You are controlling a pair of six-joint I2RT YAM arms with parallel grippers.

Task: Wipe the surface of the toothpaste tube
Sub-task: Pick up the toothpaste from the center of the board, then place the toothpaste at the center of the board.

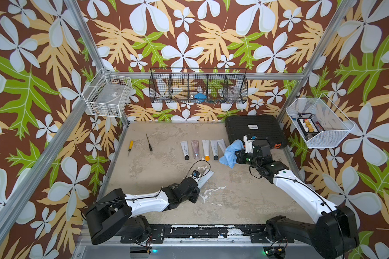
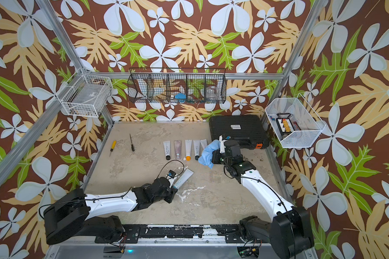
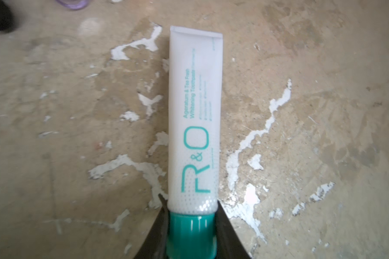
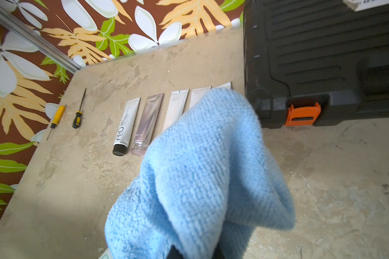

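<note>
Two grips: left end effector point(image 3: 191, 237) pinches toothpaste tube point(image 3: 193, 116) (cap end), right end effector point(image 1: 238, 156) pinches cloth point(image 4: 207, 168).

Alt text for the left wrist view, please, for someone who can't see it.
The left tool is shut on the teal cap of a white R&O toothpaste tube, which points straight away from the camera. Beneath it is a worn beige tabletop with white scuffs.
</note>
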